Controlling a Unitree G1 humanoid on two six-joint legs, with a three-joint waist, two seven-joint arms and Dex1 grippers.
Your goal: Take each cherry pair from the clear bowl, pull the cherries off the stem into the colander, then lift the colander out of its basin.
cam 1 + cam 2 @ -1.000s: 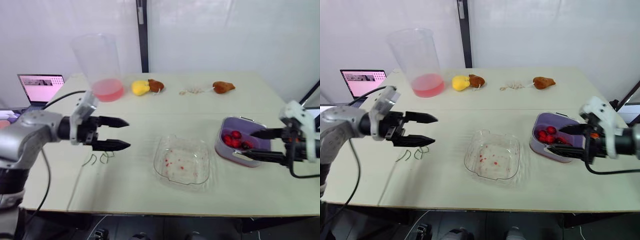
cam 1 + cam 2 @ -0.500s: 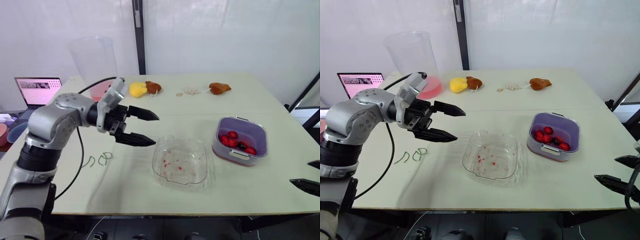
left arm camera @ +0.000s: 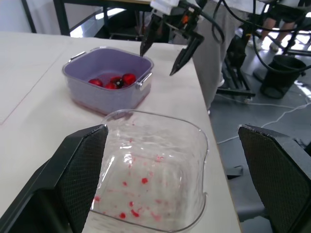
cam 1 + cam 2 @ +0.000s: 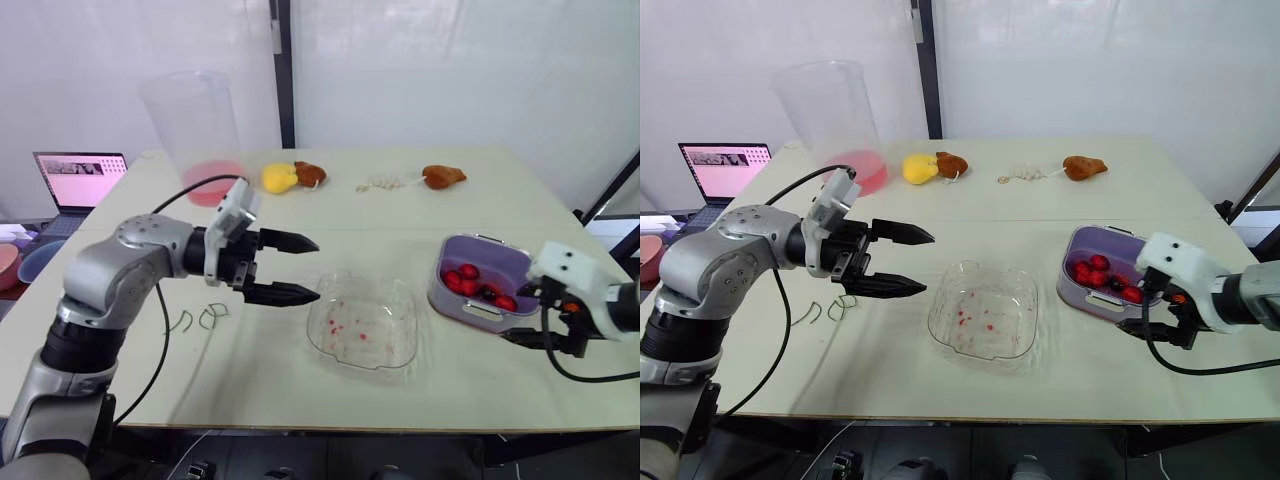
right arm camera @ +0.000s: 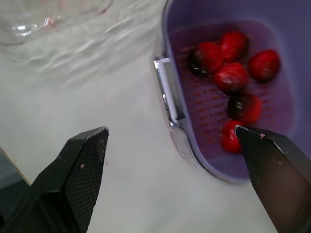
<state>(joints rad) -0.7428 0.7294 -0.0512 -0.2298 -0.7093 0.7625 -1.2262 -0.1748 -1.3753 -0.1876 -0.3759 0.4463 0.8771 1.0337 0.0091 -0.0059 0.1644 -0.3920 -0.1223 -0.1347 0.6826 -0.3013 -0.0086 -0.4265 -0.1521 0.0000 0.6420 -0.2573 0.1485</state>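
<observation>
Left eye view puts the pale table [image 4: 540,205] across my whole working area. At its 11 o'clock corner I see a tall clear pitcher [image 4: 190,115] with pink liquid in the bottom, and a laptop [image 4: 80,178] sits off the edge at 9 o'clock. The clear bowl [image 4: 390,335] sits at table centre, dotted with red specks. At the bowl's 3 o'clock, just beside it, the purple colander [image 4: 500,258] sits inside its basin [image 5: 194,155]. My left gripper [image 4: 315,268] hovers at the bowl's 9 o'clock, fingers spread wide and holding nothing. My right gripper [image 3: 157,62] is near the colander's 4 o'clock, fingers released and apart. Several red cherries [image 4: 470,271] lie in the colander. Bare stems [image 4: 200,318] rest on the table at the bowl's 9 o'clock, below the left gripper.
</observation>
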